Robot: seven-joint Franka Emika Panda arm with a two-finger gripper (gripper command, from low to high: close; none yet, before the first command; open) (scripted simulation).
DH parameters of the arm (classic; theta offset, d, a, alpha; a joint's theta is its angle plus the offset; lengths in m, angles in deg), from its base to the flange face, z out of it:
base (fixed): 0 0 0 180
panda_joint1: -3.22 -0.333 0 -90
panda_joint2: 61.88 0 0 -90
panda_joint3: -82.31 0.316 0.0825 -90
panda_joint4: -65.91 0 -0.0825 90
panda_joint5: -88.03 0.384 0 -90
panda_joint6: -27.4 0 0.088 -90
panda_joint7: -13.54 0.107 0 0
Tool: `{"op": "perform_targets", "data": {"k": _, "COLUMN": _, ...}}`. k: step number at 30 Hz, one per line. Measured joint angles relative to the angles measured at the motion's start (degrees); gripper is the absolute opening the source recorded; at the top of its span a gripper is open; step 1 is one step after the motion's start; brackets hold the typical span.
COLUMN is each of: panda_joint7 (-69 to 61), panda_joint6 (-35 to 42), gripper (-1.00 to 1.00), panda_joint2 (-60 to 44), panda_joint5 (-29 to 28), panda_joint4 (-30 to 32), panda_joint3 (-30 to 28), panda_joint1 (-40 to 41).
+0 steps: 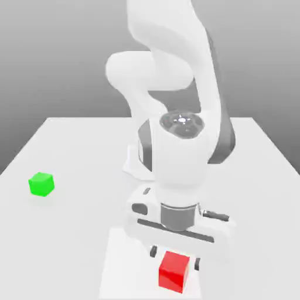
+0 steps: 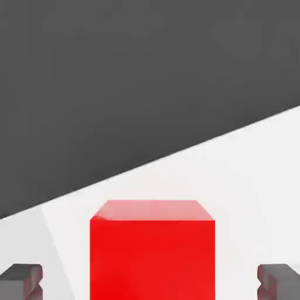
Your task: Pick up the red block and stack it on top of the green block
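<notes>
In the exterior view I see the white arm [image 1: 176, 117] bent forward and down over the pale tabletop [image 1: 70, 246], its end effector [image 1: 175, 256] pointing downward right above the red block [image 1: 174, 270]. The block sits on the tabletop near the front edge of this view, and the two dark fingertips [image 1: 153, 251] stand spread wide, one on each side of the block's upper edge, with a gap between each tip and the block. The green block [image 1: 41, 184] rests on the tabletop well apart from it, toward the exterior view's left and farther back. In the hand view I have the red block [image 2: 152, 252] straight ahead, centred between the two grey fingertips [image 2: 22, 281], which stand clear of its sides; the end effector [image 2: 152, 282] holds nothing, and behind the block the tabletop [image 2: 246, 164] runs to a dark backdrop.
</notes>
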Motion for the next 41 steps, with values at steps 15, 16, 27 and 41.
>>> {"op": "perform_targets", "data": {"k": 15, "panda_joint7": 2.4, "panda_joint6": 8.8, "gripper": -1.00, "panda_joint2": 13.0, "panda_joint5": 3.7, "panda_joint4": 4.1, "panda_joint3": -2.7, "panda_joint1": 5.2}}
{"op": "perform_targets", "data": {"k": 16, "panda_joint7": 4.5, "panda_joint6": 9.0, "gripper": -1.00, "panda_joint2": 14.0, "panda_joint5": 3.4, "panda_joint4": 5.0, "panda_joint3": -4.5, "panda_joint1": 6.6}}
{"op": "perform_targets", "data": {"k": 27, "panda_joint7": 31.5, "panda_joint6": 10.2, "gripper": -1.00, "panda_joint2": 26.5, "panda_joint5": -0.8, "panda_joint4": 15.9, "panda_joint3": -19.3, "panda_joint1": 36.3}}
{"op": "perform_targets", "data": {"k": 41, "panda_joint7": 35.3, "panda_joint6": -3.1, "gripper": 1.00, "panda_joint2": 18.1, "panda_joint5": 12.8, "panda_joint4": 21.1, "panda_joint3": -26.1, "panda_joint1": 46.7}}
